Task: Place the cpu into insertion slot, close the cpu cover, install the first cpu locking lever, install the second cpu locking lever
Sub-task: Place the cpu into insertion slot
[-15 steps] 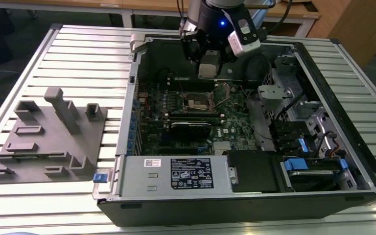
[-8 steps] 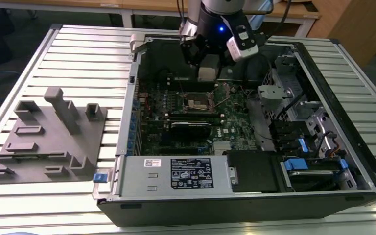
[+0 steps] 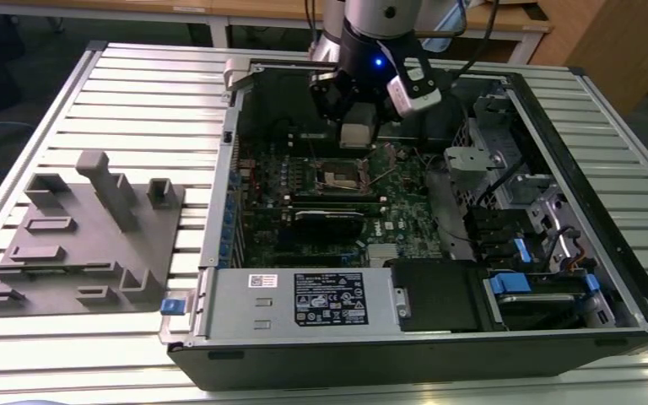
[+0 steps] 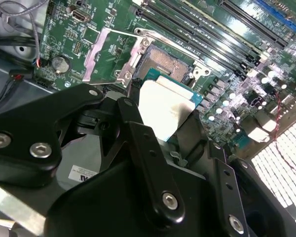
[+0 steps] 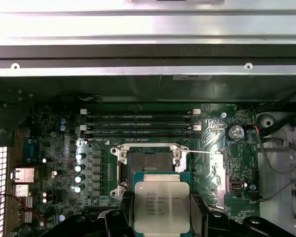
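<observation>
The cpu [image 5: 162, 205] is pinched by its side edges between the gripper's [image 5: 162, 219] dark fingers [image 5: 122, 217], pale top towards the first wrist camera. It hangs over the board [image 5: 244, 165], near the open slot [image 5: 149, 165] and not in it. The cover [image 4: 110, 54] lies swung back off the slot. In the exterior view the arm [image 3: 375, 25] comes straight down at upper middle into the open case [image 3: 414, 354]. The fingertips show at the cpu's sides, and the first wrist view's frame cuts off one cpu edge.
</observation>
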Robot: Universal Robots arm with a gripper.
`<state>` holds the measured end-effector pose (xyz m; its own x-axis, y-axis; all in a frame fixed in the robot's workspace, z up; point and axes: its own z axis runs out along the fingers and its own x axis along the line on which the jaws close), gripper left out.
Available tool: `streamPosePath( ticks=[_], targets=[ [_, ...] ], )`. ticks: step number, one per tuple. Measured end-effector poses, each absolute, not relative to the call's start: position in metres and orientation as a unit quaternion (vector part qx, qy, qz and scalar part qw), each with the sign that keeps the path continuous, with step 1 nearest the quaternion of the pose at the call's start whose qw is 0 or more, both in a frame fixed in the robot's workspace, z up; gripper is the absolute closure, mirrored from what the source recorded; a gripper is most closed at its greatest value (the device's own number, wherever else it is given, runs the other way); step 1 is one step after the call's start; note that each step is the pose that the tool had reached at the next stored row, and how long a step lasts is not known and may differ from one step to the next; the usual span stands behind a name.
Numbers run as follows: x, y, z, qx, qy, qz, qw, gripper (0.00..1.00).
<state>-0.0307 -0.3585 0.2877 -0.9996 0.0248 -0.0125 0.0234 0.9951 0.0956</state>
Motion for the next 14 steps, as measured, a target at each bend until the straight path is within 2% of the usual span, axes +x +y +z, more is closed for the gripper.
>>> streamPosePath(
  ticks=[14],
  targets=[
    [-0.031,-0.359,0.275,0.012,0.999,0.048,0.007,0.46]
  ],
)
